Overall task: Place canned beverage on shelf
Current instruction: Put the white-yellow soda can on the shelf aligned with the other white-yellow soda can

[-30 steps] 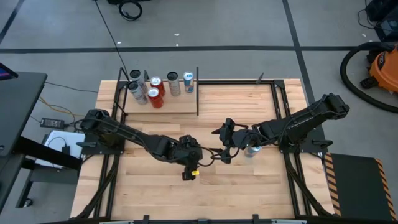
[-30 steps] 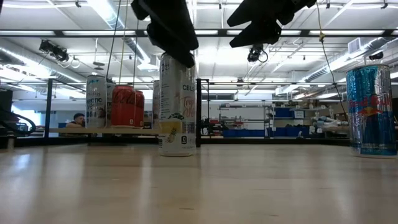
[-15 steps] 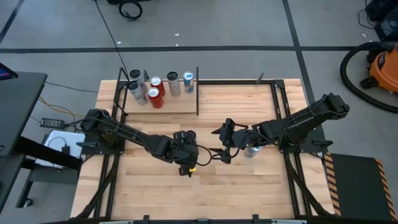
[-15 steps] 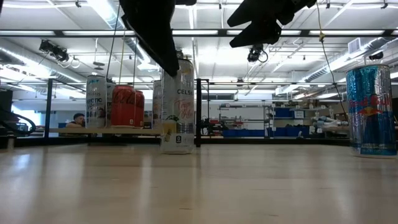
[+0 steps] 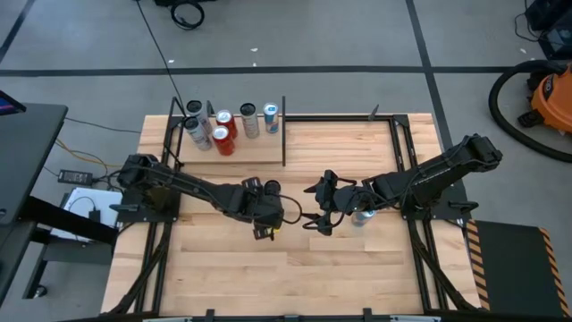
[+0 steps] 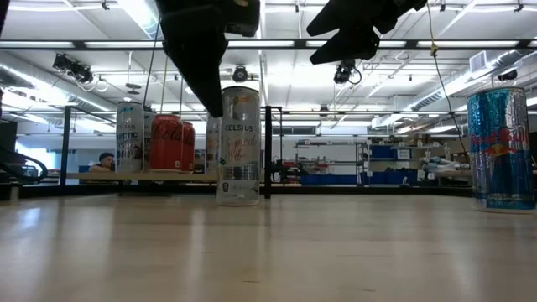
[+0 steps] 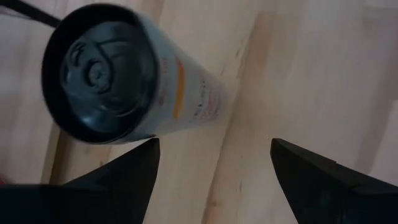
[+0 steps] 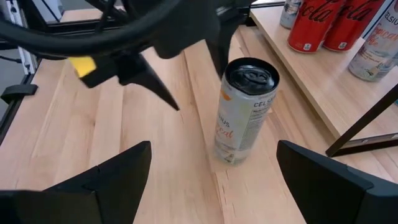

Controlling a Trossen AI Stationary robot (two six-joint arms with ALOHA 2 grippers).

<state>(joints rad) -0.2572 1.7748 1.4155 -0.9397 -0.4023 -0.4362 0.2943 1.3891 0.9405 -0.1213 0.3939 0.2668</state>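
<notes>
Seen from overhead, the left claw (image 5: 265, 211) hangs over the middle of the butcher-block tabletop (image 5: 357, 268), fingers spread and holding nothing; the right claw (image 5: 319, 206) faces it, also wide and empty. At the tabletop's far left corner, the pale wood shelf with black metal uprights (image 5: 255, 152) carries several cans.

From tabletop height, the tall white Celsius can (image 6: 238, 145) stands upright on the wood in front of the shelf, the left arm above it.

Through the left wrist camera, the can's dark lid (image 7: 99, 71) sits just beyond the parted fingers (image 7: 134, 168), untouched.

Through the right wrist camera, the can stands upright near the shelf's edge, between the two claws.
</notes>
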